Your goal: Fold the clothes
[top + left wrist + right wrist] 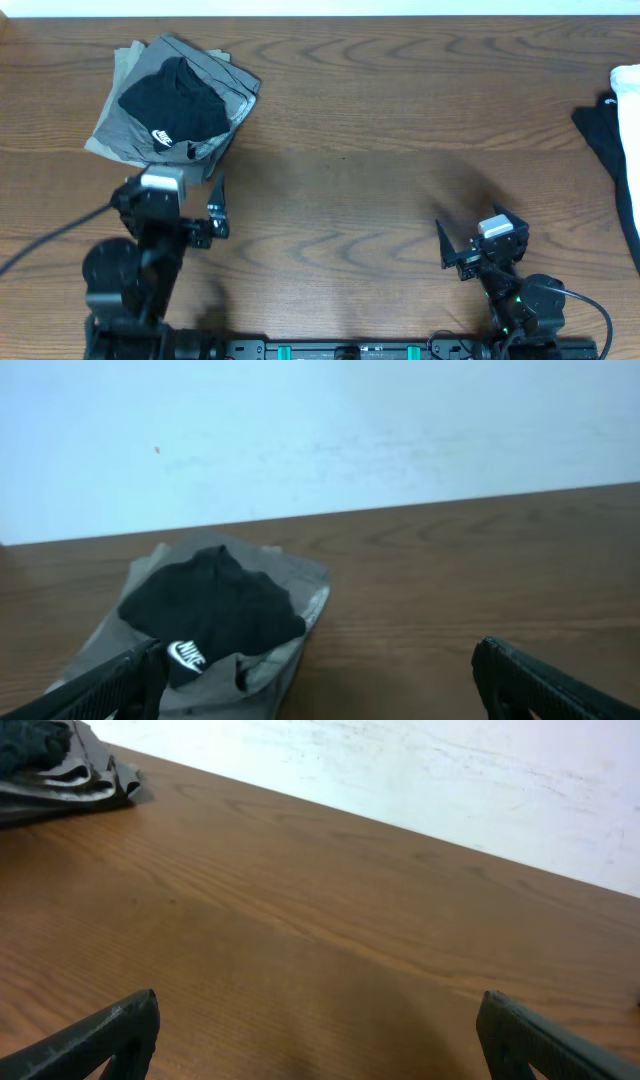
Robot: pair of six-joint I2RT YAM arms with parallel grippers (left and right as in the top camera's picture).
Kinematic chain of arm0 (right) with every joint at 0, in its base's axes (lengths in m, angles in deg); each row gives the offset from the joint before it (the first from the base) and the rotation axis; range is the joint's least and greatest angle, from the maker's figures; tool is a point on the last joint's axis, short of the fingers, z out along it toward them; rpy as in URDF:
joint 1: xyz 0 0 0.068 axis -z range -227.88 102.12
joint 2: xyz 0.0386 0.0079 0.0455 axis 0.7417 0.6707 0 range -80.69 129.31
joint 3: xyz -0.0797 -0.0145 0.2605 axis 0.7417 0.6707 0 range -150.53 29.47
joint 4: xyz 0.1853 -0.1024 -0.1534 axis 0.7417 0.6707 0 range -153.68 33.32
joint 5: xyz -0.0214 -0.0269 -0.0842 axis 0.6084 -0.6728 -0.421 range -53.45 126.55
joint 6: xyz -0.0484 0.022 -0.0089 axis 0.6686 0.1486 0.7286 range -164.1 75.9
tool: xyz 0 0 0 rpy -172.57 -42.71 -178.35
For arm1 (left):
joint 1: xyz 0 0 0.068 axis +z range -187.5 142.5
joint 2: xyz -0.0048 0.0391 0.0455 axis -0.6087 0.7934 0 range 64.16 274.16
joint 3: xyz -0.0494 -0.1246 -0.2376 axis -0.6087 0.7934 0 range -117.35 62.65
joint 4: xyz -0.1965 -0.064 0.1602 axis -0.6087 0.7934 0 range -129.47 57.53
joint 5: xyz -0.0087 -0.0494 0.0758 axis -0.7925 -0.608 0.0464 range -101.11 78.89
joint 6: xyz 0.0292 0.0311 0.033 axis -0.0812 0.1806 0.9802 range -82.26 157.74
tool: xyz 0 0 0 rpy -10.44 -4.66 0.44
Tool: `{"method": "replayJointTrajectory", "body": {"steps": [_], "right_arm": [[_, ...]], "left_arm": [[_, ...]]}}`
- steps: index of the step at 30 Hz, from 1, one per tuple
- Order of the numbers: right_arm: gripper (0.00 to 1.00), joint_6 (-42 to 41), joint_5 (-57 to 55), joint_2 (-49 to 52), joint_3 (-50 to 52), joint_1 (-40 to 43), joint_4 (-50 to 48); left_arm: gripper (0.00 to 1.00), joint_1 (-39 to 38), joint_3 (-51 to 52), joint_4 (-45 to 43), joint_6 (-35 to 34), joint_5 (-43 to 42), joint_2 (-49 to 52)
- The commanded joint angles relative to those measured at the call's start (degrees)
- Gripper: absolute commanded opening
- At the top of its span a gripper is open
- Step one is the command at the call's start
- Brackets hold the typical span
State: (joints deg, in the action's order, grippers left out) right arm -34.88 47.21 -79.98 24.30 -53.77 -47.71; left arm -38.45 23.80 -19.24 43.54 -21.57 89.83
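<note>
2 grippers: left gripper [318, 685] and right gripper [318, 1035], fingers spread wide, holding nothing.
table [380, 150]: brown wood grain, pale wall behind its far edge.
black t-shirt [175, 100]: bundled, white logo showing, lying on grey garment [120, 135], far left.
right edge: white cloth [628, 85] and dark cloth [600, 130], cut off by the frame.
open room: broad wood between pile and right-edge cloths.
</note>
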Motion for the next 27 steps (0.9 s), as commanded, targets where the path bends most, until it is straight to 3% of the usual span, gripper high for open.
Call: {"method": "replayJointTrajectory", "body": {"steps": [1, 15, 27], "right_arm": [[0.99, -1.0, 0.3, -0.3, 0.2, 0.2, 0.0], [0.99, -1.0, 0.3, -0.3, 0.2, 0.2, 0.0], [0.99, -1.0, 0.3, -0.3, 0.2, 0.2, 0.1]], "left_arm": [[0.98, 0.3, 4.1, -1.6, -0.9, 2.1, -4.9], [0.98, 0.6, 23.1, -11.0, -0.9, 3.7, -24.9], [0.98, 0.6, 36.5, -19.7, -0.9, 3.7, -25.6]]}}
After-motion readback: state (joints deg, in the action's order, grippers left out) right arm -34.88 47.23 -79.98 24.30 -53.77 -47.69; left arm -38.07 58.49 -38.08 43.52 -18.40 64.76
